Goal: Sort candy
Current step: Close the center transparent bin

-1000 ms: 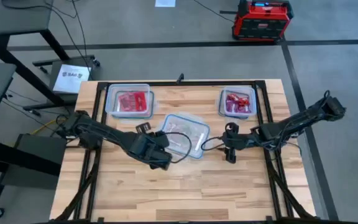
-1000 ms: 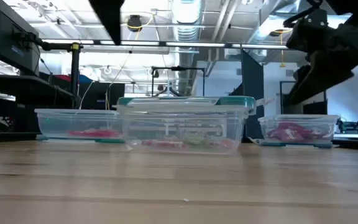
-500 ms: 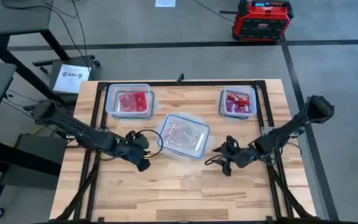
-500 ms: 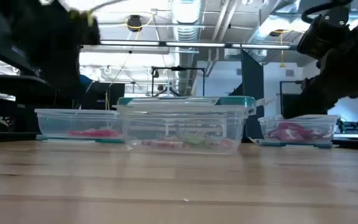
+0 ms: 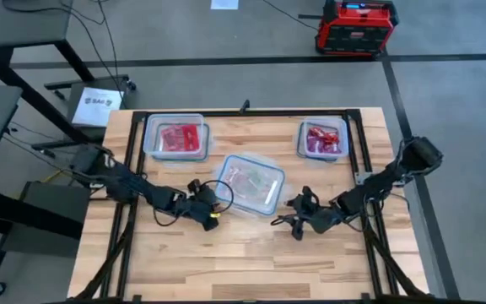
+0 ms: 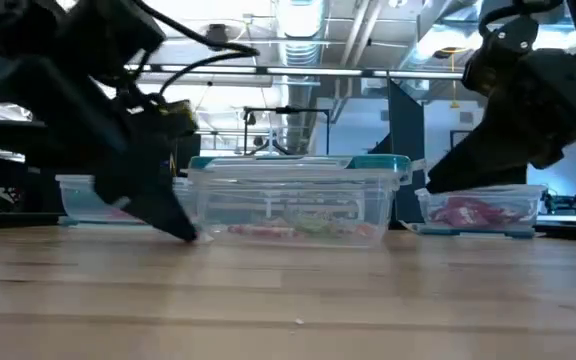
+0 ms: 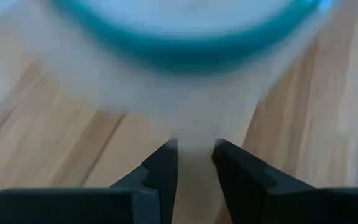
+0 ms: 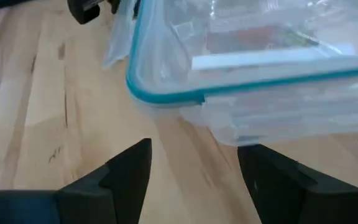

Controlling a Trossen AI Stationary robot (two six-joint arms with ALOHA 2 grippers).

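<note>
Two clear rectangular plastic boxes (image 5: 174, 137) (image 5: 322, 139), well beyond both grippers, already hold shiny red wrapped candy (image 5: 179, 137). The middle lidded clear box (image 5: 250, 183) holds mixed sweets (image 6: 298, 229) (likely unsorted). The left gripper (image 5: 212, 213), fingers narrowly parted and empty, is close to its near corner; the right gripper (image 5: 298, 221), wide apart, waits beside it.
</note>
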